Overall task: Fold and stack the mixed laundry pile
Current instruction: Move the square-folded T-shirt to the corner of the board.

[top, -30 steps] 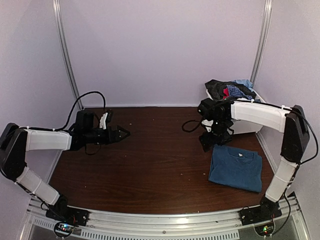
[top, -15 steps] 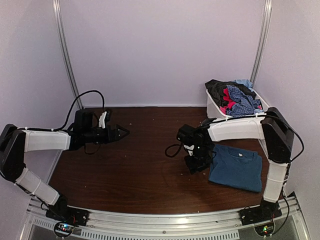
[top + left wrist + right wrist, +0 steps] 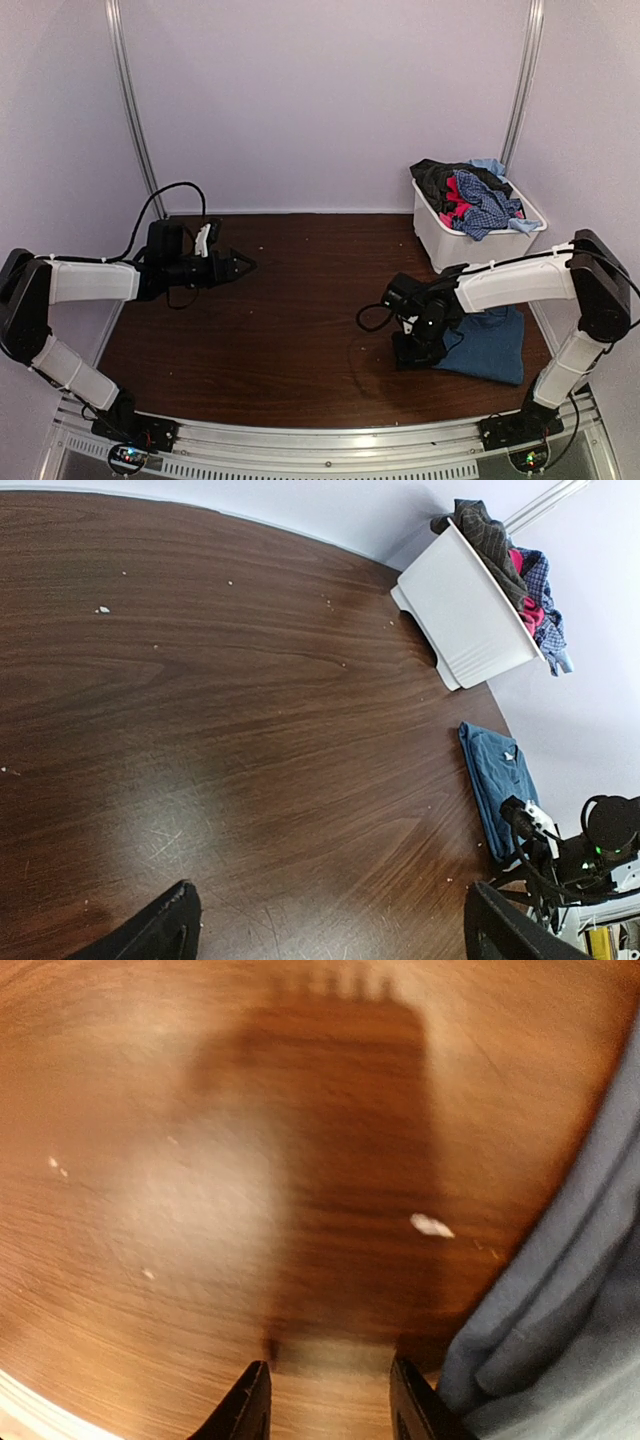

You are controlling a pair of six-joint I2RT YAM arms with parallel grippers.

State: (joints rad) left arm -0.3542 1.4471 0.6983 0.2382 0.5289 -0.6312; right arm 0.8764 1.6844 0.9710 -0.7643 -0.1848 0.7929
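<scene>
The counter (image 3: 290,320) is dark reddish-brown wood grain, flecked with pale specks. At near right lies a plain dark-blue T-shirt (image 3: 497,350). The far-right bin (image 3: 452,243) is white. Its heap shows a black garment (image 3: 435,176), red-pink cloth (image 3: 456,197), a blue-and-white small-check shirt (image 3: 487,207) and light-blue fabric (image 3: 489,165). The left arm (image 3: 90,280) and right arm (image 3: 515,285) are white with black joints. The left pincer (image 3: 246,265) and right pincer (image 3: 330,1400) are black.

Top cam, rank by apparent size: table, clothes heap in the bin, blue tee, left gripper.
1. table
2-3. clothes heap and blue tee: they look about alike, and the right arm hides part of the tee, so I'm not ranking them.
4. left gripper, clearly smallest.
</scene>
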